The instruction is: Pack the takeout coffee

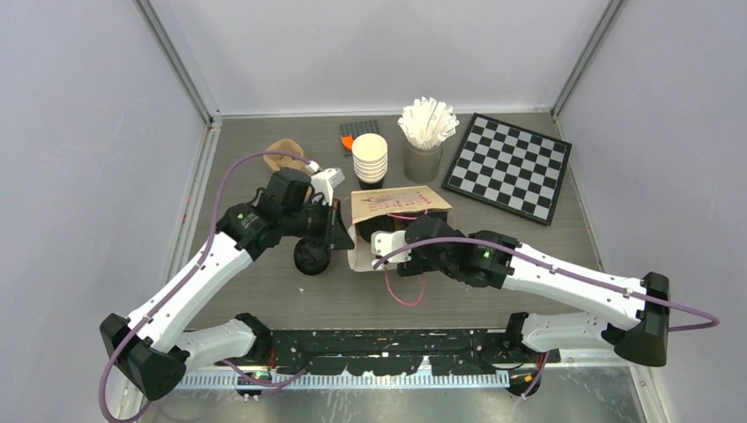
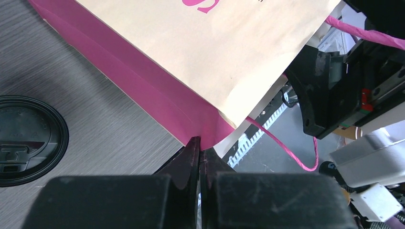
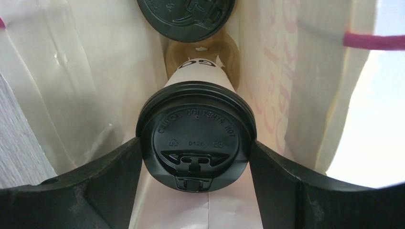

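1. Takeout coffee [image 3: 196,129]: a small cream paper cup with smooth walls, capped by a round black plastic lid. The lid is glossy and bears embossed lettering and a sip tab.
2. This takeout coffee is held tilted, base down, in the mouth of the paper bag [image 1: 401,201]. Its long axis runs along the bag's length, with the lid facing the bag's mouth and the right wrist camera, and the base pointing deeper in.
3. A second black lid [image 3: 186,12] shows farther in, just beyond the cup. Whatever lies under it is cut off at the edge of the view.
4. The bag is matt tan kraft paper with pink print, a magenta folded side gusset and a pale creased lining. It stands on its base on the grey wood-grain tabletop [image 2: 110,124]. A twisted pink cord handle [image 2: 286,150] trails from it.
5. The right pincer [image 3: 196,143] reaches into the bag with its jaws spread wide. Its black fingers press the lid rim from both sides, gripping the cup.
6. The left pincer [image 2: 200,148] is fully closed, pinching the bag's magenta edge.
7. A loose black lid [image 2: 26,140] lies flat on the tabletop near the left pincer, apart from the bag.
8. Behind the bag stand a stack of lidless cream cups [image 1: 370,157] and a chequered board [image 1: 506,167].
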Motion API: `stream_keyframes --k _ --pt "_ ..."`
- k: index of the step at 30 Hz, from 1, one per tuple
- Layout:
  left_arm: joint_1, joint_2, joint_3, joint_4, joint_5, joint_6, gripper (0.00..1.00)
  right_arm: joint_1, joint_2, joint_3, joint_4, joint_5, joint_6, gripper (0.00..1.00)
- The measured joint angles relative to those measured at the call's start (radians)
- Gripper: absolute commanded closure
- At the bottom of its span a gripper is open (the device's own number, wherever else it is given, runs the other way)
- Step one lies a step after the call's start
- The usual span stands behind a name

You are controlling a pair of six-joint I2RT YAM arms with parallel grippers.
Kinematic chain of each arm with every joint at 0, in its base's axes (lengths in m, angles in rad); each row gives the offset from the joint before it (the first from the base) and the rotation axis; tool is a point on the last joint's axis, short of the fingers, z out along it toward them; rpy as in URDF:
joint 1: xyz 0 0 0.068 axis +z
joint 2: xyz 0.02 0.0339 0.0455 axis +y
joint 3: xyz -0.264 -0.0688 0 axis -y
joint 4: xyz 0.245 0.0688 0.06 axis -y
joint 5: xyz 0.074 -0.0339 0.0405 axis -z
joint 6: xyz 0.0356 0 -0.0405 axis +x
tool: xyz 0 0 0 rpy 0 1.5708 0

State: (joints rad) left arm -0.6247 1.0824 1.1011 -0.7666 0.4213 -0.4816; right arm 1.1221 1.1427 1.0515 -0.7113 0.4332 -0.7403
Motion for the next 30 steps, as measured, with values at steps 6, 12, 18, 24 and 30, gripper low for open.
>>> stream_keyframes --k 6,12,18,24,30 --pt "0.0 0.0 0.0 0.0 0.006 0.0 1.0 -0.012 -0.005 -0.042 0.053 -0.016 -0.076 0.31" --pt "0.0 0.009 0.0 0.005 0.012 -0.001 1.0 -0.025 -0.004 -0.066 0.082 -0.026 -0.115 0.31" --pt "0.0 0.017 0.0 0.007 0.024 -0.001 1.0 -0.033 -0.001 -0.066 0.097 -0.029 -0.138 0.32" --pt "0.0 0.024 0.0 0.009 0.035 -0.012 1.0 -0.038 0.023 -0.071 0.113 -0.028 -0.153 0.32" --pt "0.0 0.026 0.0 0.018 0.045 -0.037 1.0 -0.045 0.026 -0.087 0.128 -0.024 -0.163 0.32"
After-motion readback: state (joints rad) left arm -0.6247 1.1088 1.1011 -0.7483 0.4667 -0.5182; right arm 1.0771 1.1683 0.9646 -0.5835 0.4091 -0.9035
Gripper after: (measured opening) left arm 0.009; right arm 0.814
